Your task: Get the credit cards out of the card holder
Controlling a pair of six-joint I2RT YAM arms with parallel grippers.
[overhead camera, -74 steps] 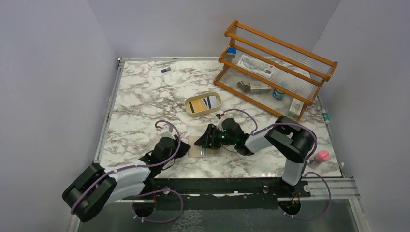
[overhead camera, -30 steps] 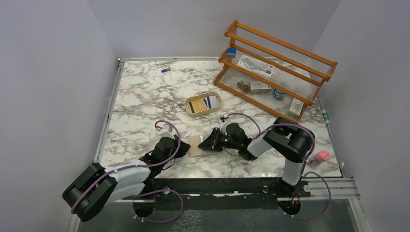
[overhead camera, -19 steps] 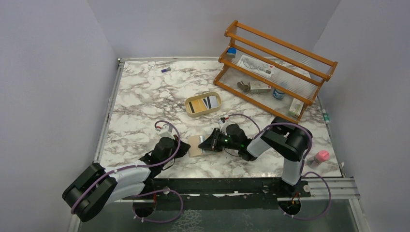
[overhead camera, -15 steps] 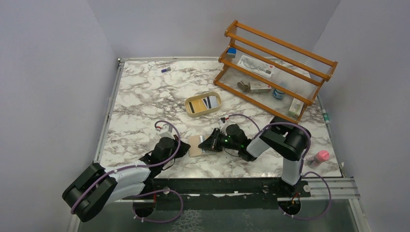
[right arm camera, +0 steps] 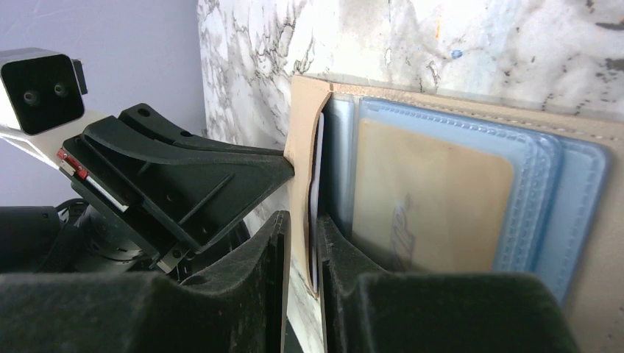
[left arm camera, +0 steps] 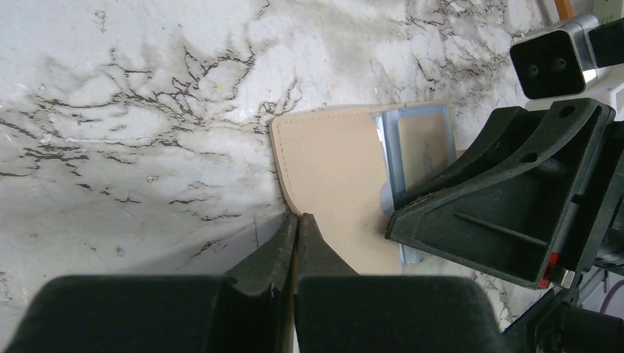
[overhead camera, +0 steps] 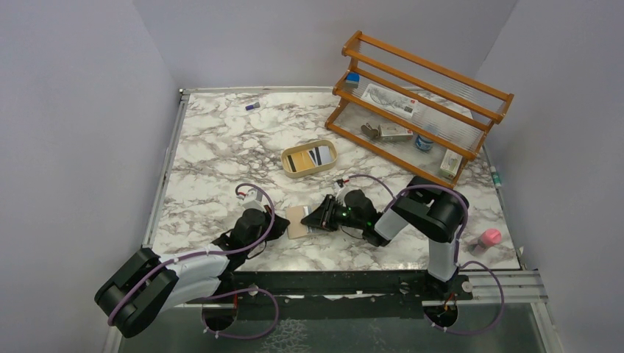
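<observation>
holder: beige-tan leather-like folding card holder (overhead camera: 296, 220) lies open and flat on the white marble desk (overhead camera: 221, 154), lower centre of the top view, between the two arm tips
cards: thin flat credit cards (right arm camera: 430, 198) sit in its pockets behind clear bluish sleeves; one whitish edge shows at the holder's left side in the right wrist view
left fingers (left arm camera: 283, 243): fully closed, tips pinching the holder's edge
right fingers (right arm camera: 276, 250): narrow gap, beige cover layer and whitish card edge sit in it; can't tell if clamped
tray: oval tan tray (overhead camera: 285, 158) up-frame of the holder, apart from it, flat cards inside
rack: orange wooden rack (overhead camera: 434, 66), upper right
</observation>
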